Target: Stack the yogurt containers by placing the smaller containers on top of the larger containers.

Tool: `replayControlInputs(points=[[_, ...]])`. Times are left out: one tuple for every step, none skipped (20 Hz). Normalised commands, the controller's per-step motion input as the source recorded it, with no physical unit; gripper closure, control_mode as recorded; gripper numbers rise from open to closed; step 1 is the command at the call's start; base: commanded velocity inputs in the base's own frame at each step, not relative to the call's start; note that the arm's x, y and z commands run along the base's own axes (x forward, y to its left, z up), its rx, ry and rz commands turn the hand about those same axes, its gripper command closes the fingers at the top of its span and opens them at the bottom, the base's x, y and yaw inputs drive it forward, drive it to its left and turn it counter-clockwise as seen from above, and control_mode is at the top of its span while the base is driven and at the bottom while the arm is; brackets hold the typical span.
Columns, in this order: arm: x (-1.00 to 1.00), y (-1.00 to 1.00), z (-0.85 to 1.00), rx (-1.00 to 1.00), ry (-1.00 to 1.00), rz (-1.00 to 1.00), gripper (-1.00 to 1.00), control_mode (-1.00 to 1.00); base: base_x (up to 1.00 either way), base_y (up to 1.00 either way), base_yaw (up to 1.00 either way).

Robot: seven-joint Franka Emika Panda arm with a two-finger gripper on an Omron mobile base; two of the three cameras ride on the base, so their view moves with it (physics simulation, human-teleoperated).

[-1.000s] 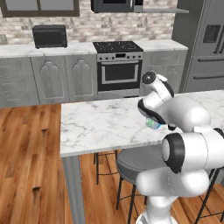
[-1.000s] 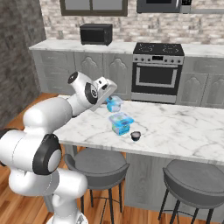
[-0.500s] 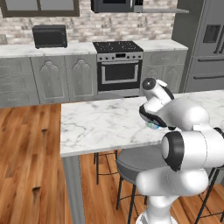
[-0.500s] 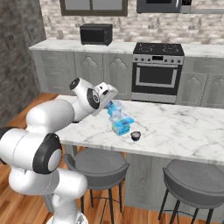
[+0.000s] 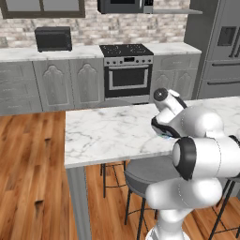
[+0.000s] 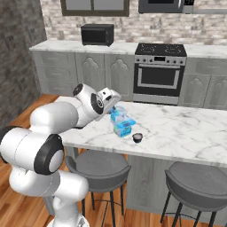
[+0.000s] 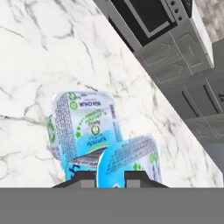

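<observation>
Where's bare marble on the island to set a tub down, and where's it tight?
Free: the wide stretch of island counter left of the pincer, toward the counter's end; also the marble right of the small dark cup. Tight: around the yogurt tub on the island, with the pincer holding the other close by it and the cup beside.

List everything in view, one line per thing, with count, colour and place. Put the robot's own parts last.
yogurt tubs: two, light blue and pale with green-and-white label, close together, one on the island, one held in the gripper.
small dark object: one, blackish, on the island right of the tubs.
island counter: one, white marble.
stools: at least three, dark grey, under the island.
oven: one, steel, back wall.
microwave: one, black, back counter.
fridge: one, grey, at right.
gripper: one, dark tips either side of the nearer tub.
</observation>
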Motion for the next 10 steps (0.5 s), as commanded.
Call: replayControlInputs(points=[[0.06,-0.06,-0.16,0.0,0.0,0.0,1.0,-1.0,0.0,0.0,0.0],[0.06,-0.05,-0.14,0.0,0.0,0.0,1.0,-1.0,0.0,0.0,0.0],[0.08,-0.06,-0.13,0.0,0.0,0.0,1.0,-1.0,0.0,0.0,0.0],[0.11,-0.06,-0.11,0.0,0.0,0.0,1.0,-1.0,0.0,0.0,0.0],[0.13,-0.04,-0.11,0.0,0.0,0.0,1.0,-1.0,0.0,0.0,0.0],[0.14,-0.02,-0.09,0.0,0.0,0.0,1.0,-1.0,0.0,0.0,0.0],[0.15,0.0,-0.1,0.0,0.0,0.0,1.0,-1.0,0.0,0.0,0.0],[0.16,0.0,-0.12,0.0,0.0,0.0,1.0,-1.0,0.0,0.0,0.0],[0.15,0.0,-0.12,0.0,0.0,0.0,1.0,-1.0,0.0,0.0,0.0],[0.17,0.0,-0.12,0.0,0.0,0.0,1.0,-1.0,0.0,0.0,0.0]])
